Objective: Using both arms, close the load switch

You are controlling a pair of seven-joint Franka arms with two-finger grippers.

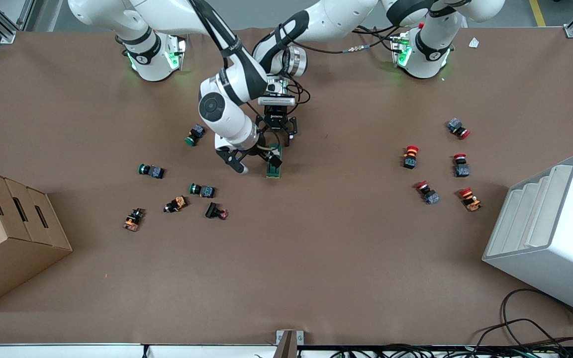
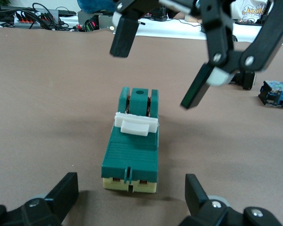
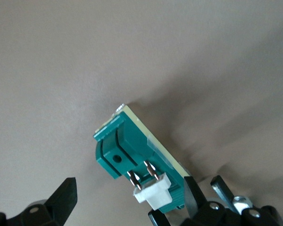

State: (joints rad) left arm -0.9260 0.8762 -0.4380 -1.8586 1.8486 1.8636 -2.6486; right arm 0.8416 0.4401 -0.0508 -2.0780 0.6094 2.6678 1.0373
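The load switch (image 1: 274,166) lies flat on the brown table near its middle, dark green on a cream base, with its white lever (image 2: 136,125) across the top. In the right wrist view the lever (image 3: 155,193) stands lifted, with two metal prongs showing. My right gripper (image 1: 258,164) is open and low over the switch (image 3: 132,150), one finger close beside its body. It also shows in the left wrist view (image 2: 158,70). My left gripper (image 1: 278,141) is open and points at a low slant toward the end of the switch (image 2: 132,150) farther from the front camera, with a finger on each side, not touching.
Green and orange capped push buttons (image 1: 202,190) lie scattered toward the right arm's end. Red capped ones (image 1: 410,156) lie toward the left arm's end. A cardboard box (image 1: 8,233) and a white tiered bin (image 1: 550,228) stand at the table's two ends.
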